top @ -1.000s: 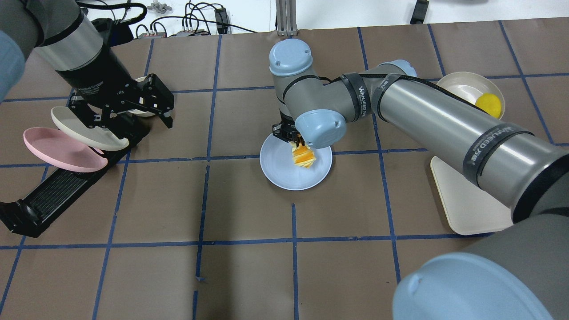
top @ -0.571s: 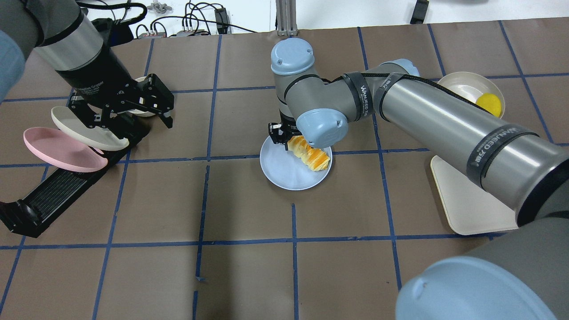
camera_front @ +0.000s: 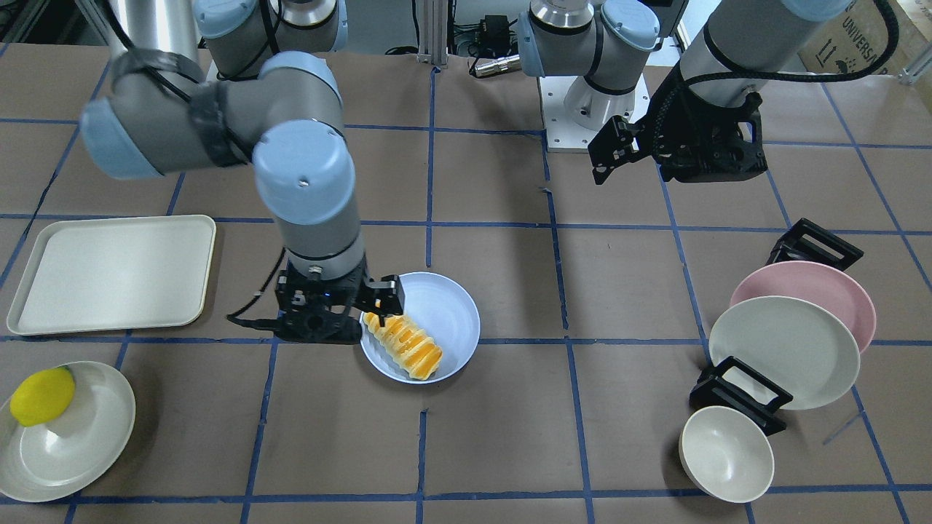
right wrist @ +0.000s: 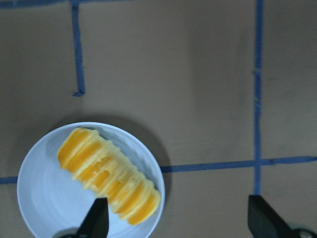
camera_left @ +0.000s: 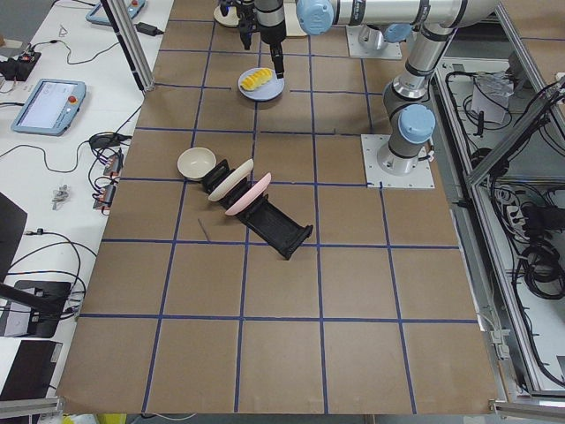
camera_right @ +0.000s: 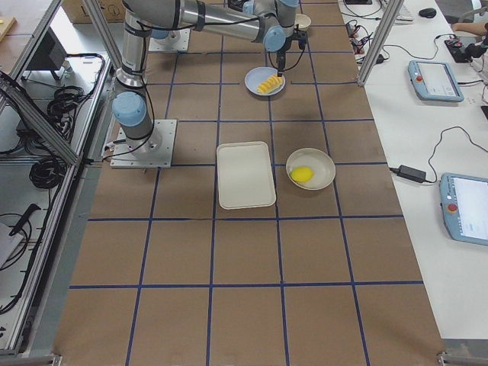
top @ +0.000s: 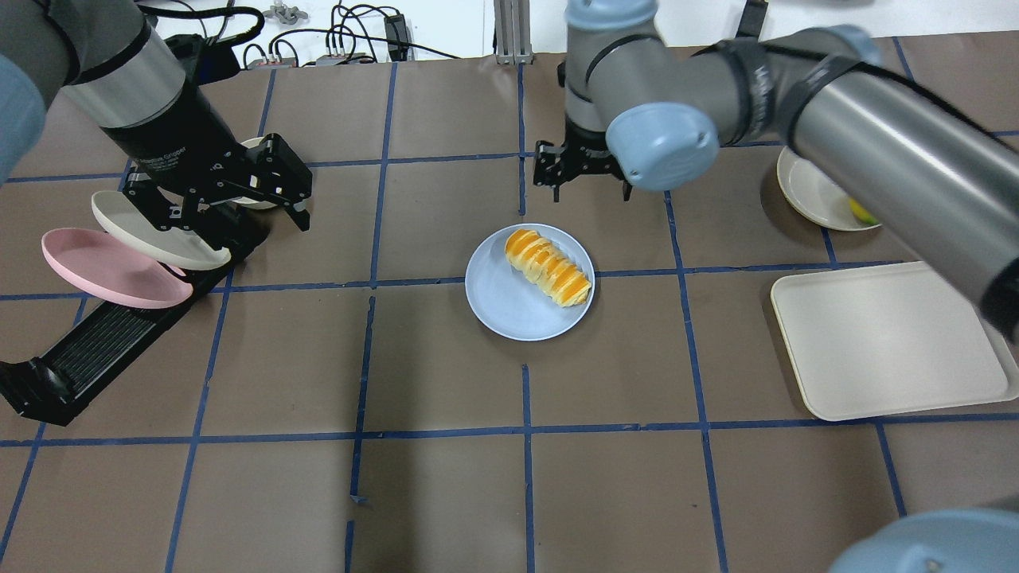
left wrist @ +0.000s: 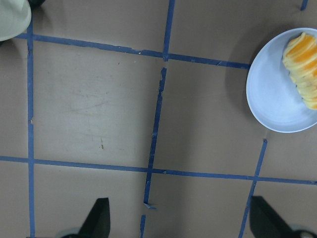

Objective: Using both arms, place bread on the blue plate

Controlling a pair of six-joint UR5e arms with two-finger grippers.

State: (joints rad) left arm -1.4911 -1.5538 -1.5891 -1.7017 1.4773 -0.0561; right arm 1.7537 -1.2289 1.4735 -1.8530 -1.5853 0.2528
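The bread (top: 549,267), striped orange and cream, lies flat on the right half of the blue plate (top: 509,306) at the table's middle. It also shows in the right wrist view (right wrist: 109,176) and the front view (camera_front: 404,346). My right gripper (top: 585,179) is open and empty. In the overhead view it hangs beyond the plate's far edge; in the front view (camera_front: 364,313) it stands close by the bread's end. My left gripper (top: 290,183) is open and empty, over bare table between the dish rack and the plate. The left wrist view shows the plate (left wrist: 275,99) at its right edge.
A cream tray (top: 892,342) lies at the right. A cream plate (top: 812,195) with a yellow fruit (top: 860,211) is behind it. A black rack (top: 103,350) on the left holds a pink plate (top: 111,267) and a cream plate (top: 151,227). A cream bowl (camera_front: 728,455) stands by the rack.
My right gripper has let go of the bread, which now lies flat on the blue plate. The right arm has pulled away, up and toward the far right. The left arm has not moved.
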